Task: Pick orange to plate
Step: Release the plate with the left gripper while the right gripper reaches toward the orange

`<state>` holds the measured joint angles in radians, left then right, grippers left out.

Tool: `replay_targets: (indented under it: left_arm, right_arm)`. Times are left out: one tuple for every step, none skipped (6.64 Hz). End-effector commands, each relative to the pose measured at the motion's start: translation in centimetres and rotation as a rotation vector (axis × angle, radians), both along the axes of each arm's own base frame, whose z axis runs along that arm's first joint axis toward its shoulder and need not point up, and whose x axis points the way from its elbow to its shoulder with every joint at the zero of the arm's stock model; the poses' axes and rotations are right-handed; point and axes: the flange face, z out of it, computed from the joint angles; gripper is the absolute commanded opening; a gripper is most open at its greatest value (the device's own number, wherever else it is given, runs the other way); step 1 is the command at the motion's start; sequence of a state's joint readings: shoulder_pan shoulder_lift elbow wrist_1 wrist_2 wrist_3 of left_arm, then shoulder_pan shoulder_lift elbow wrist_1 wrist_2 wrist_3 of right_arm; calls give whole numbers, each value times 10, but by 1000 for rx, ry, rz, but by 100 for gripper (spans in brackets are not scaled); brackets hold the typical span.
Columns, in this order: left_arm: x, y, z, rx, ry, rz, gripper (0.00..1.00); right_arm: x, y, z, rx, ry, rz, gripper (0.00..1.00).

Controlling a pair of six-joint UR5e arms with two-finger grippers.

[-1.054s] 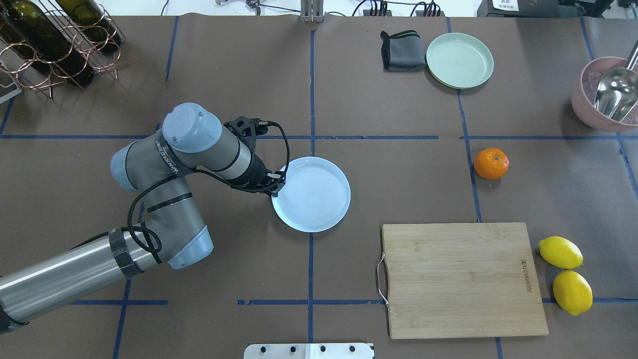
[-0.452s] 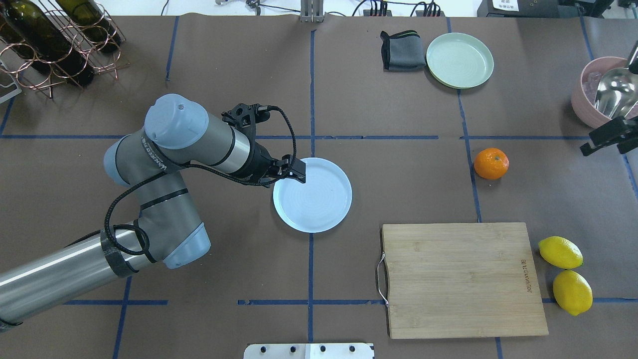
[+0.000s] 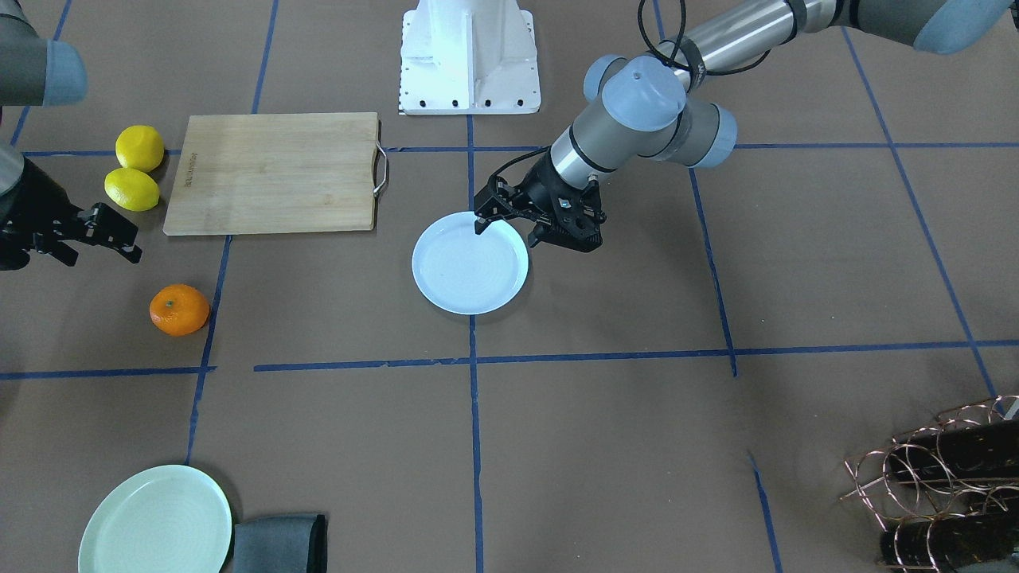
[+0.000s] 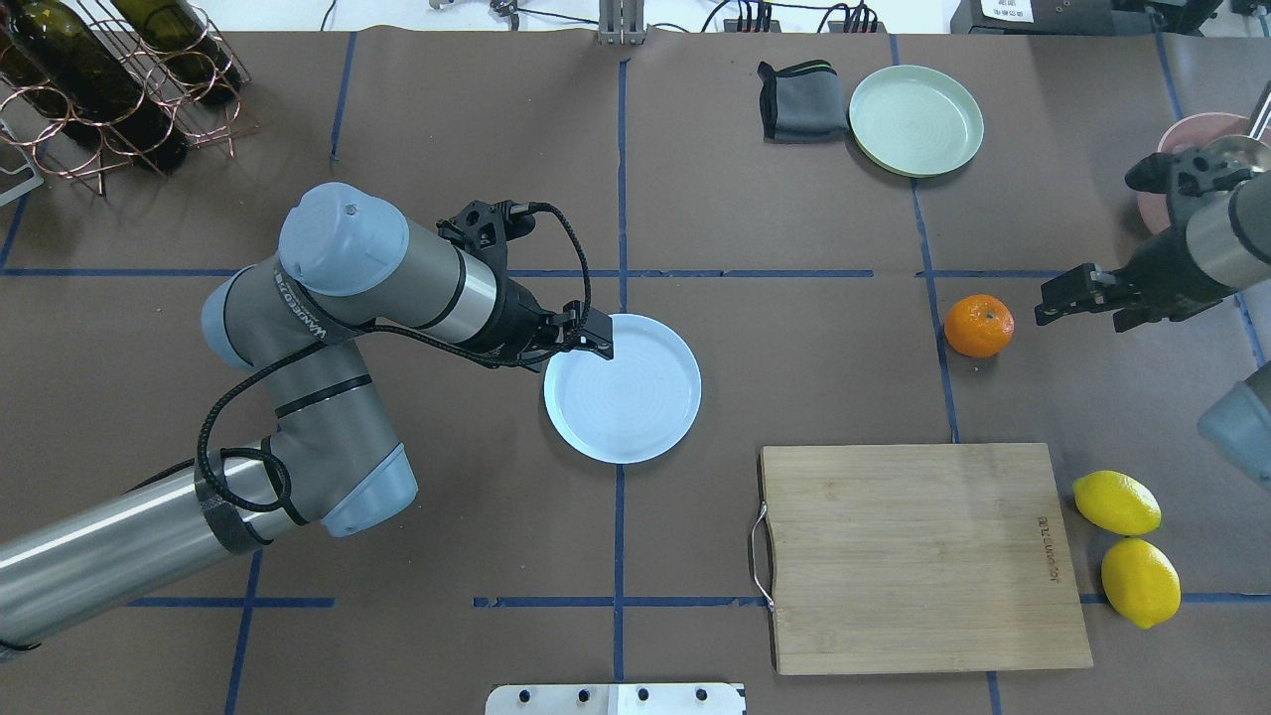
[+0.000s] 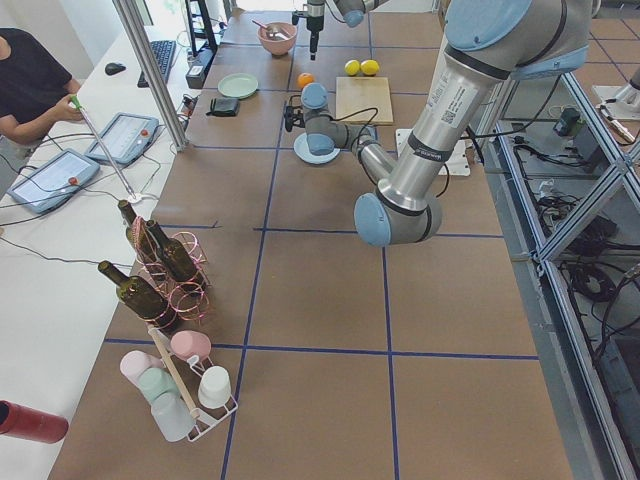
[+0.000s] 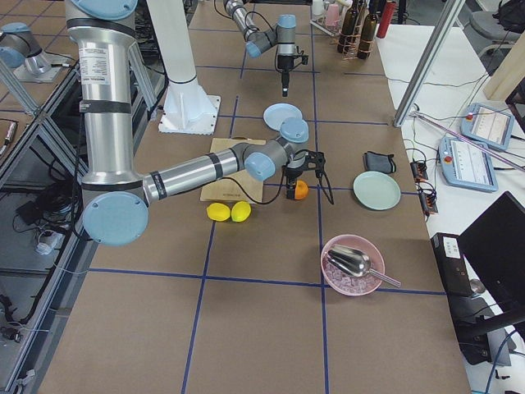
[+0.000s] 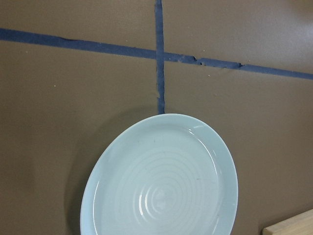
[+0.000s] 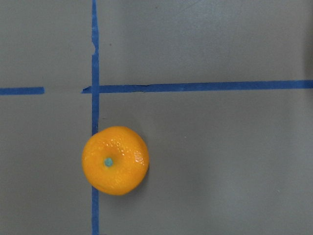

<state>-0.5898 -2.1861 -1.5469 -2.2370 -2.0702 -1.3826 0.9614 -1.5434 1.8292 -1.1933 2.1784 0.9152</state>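
The orange (image 4: 979, 326) lies on the brown table right of centre, also seen as the orange (image 3: 180, 309) and, from straight above, the orange (image 8: 115, 160). My right gripper (image 4: 1080, 314) hovers open and empty just right of it, apart from it. The pale bluish-white plate (image 4: 635, 397) sits empty at mid-table, and shows too as the plate (image 3: 470, 274) and the plate (image 7: 161, 181). My left gripper (image 3: 507, 229) hangs open over the plate's rim on the robot's left side, holding nothing.
A bamboo cutting board (image 4: 923, 556) lies in front of the orange, with two lemons (image 4: 1127, 546) to its right. A mint-green plate (image 4: 916, 119) and grey cloth (image 4: 799, 99) sit at the back. A pink bowl (image 6: 351, 264) holds a metal scoop. A bottle rack (image 4: 99, 79) stands far left.
My right arm has come in from the right edge and now hovers beside the orange. My left gripper has lifted off the plate's left rim and drifted slightly over it.
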Motion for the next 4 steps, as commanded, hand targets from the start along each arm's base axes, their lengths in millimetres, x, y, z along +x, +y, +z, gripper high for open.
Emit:
replay_targets:
  left_arm:
    - [0, 0, 2, -1, -3, -6, 95]
    - [0, 0, 11, -5, -16, -10, 95]
    - [0, 1, 14, -6, -20, -10, 95]
    - [1, 1, 14, -7, -19, -9, 95]
  right_arm:
    - [-51, 0, -3, 37, 47, 40, 100]
    - [-70, -20, -4, 61, 37, 40, 100]
    - [-76, -23, 4, 66, 29, 39, 100]
    - [-84, -23, 8, 67, 33, 26, 100]
